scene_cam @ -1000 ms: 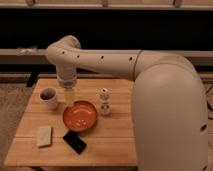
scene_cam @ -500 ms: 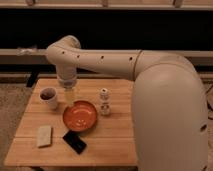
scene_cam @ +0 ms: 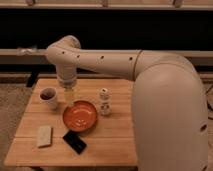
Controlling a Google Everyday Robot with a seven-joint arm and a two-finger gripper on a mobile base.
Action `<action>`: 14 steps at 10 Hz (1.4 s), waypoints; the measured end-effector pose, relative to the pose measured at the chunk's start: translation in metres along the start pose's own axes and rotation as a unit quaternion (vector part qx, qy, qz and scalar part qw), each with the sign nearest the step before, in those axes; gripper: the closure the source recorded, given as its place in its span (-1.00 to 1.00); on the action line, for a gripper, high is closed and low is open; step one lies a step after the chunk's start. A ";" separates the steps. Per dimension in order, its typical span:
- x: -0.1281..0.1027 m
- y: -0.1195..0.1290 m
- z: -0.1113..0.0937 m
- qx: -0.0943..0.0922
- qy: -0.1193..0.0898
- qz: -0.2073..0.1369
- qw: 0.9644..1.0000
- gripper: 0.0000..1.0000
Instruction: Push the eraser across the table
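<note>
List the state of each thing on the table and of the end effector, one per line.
table: standing level.
mug: upright.
orange plate: right side up, looks empty.
small white bottle: upright.
beige block: lying flat.
eraser: flat on the table near its front edge, untouched.
end effector: open, empty, above the table between mug and orange plate.

Gripper point(scene_cam: 70, 96), jaws apart and empty, hangs over counter point(scene_cam: 112, 142) rear-left between cup point(scene_cam: 48, 96) and orange plate point(scene_cam: 80, 116); eraser point(scene_cam: 74, 142) just in front of plate, beige block point(scene_cam: 44, 135) left of it, shaker point(scene_cam: 104, 101) right of plate.
</note>
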 end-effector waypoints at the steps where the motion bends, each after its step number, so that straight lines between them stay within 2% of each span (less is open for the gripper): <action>1: 0.000 0.000 0.000 0.000 0.000 0.000 1.000 -0.60; 4: 0.000 0.000 0.000 0.000 0.000 -0.001 1.000 -0.60; 6: -0.005 0.004 0.002 0.005 -0.001 -0.017 1.000 -0.60; 9: -0.037 0.031 0.007 0.001 -0.017 -0.052 0.999 -0.60; 12: -0.065 0.064 0.019 -0.022 -0.041 -0.078 0.996 -0.60; 14: -0.083 0.084 0.034 -0.050 -0.055 -0.103 0.992 -0.60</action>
